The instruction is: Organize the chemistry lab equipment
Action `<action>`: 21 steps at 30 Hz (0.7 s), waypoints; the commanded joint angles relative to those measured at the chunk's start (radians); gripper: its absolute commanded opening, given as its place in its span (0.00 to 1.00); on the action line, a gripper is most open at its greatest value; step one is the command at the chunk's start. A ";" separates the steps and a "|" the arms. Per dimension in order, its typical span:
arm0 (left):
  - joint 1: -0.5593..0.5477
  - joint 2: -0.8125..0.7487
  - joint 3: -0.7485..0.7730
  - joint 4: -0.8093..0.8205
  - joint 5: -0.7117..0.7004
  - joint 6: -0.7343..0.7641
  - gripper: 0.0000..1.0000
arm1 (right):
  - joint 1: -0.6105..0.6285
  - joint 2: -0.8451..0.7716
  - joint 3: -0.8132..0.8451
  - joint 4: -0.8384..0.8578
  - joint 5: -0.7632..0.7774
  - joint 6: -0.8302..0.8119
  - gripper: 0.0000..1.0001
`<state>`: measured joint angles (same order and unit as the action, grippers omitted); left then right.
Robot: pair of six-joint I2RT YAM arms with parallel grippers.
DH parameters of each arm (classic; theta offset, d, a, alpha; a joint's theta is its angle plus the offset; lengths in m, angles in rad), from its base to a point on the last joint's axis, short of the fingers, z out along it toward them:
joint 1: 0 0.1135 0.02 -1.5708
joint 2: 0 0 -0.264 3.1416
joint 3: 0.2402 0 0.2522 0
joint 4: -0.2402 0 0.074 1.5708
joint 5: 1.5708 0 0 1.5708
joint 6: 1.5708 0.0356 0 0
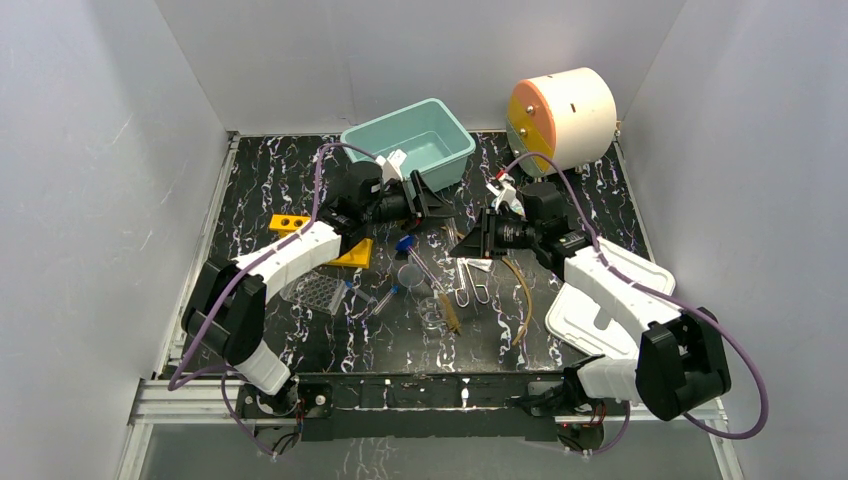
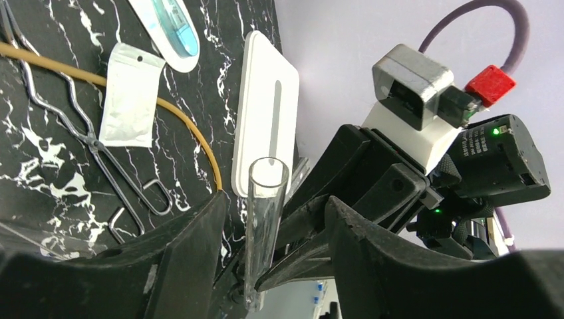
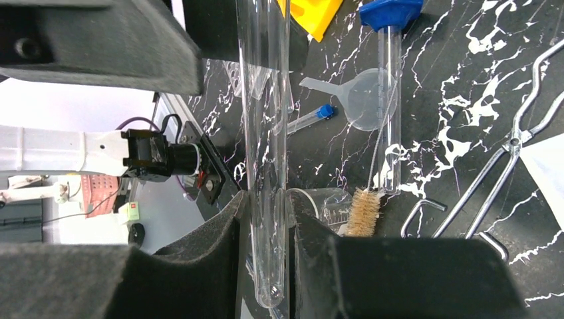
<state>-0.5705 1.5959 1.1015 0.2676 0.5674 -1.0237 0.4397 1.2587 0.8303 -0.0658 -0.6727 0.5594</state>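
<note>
Test tube [image 2: 266, 226], clear glass and uncapped, is carried in the air over the middle of the tabletop [image 1: 262, 170], between the two grippers. Toward the left edge, the yellow holed rack [image 1: 288, 222] is partly covered by the left arm; it is judged to be where the tube is meant to go. The left gripper [image 2: 276, 203] is placed around the tube with its jaws apart. A gap is visible on each side, so no grip is made by it yet, and a handover is judged to be under way. The right gripper [image 3: 266, 199] is clamped on the tube near its rounded closed end, so that the open end is offered across. Beneath, a blue-capped tube [image 3: 389, 100], a brush [image 3: 364, 212] and wire tongs [image 3: 512, 146] are left on the tabletop. A white tray [image 1: 645, 270] is set by the right edge.
</note>
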 commanded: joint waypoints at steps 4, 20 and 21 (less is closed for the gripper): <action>-0.005 -0.041 -0.023 0.029 0.049 -0.062 0.44 | 0.011 0.034 0.070 0.057 -0.097 -0.046 0.17; -0.006 -0.094 -0.024 -0.036 -0.006 -0.001 0.09 | 0.014 0.103 0.145 -0.017 -0.124 -0.134 0.19; -0.006 -0.097 -0.019 -0.050 -0.017 0.012 0.08 | 0.014 0.104 0.152 -0.026 -0.119 -0.135 0.26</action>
<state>-0.5659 1.5757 1.0729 0.2531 0.5533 -1.0328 0.4458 1.3552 0.9165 -0.0975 -0.7803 0.4751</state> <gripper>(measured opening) 0.221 0.303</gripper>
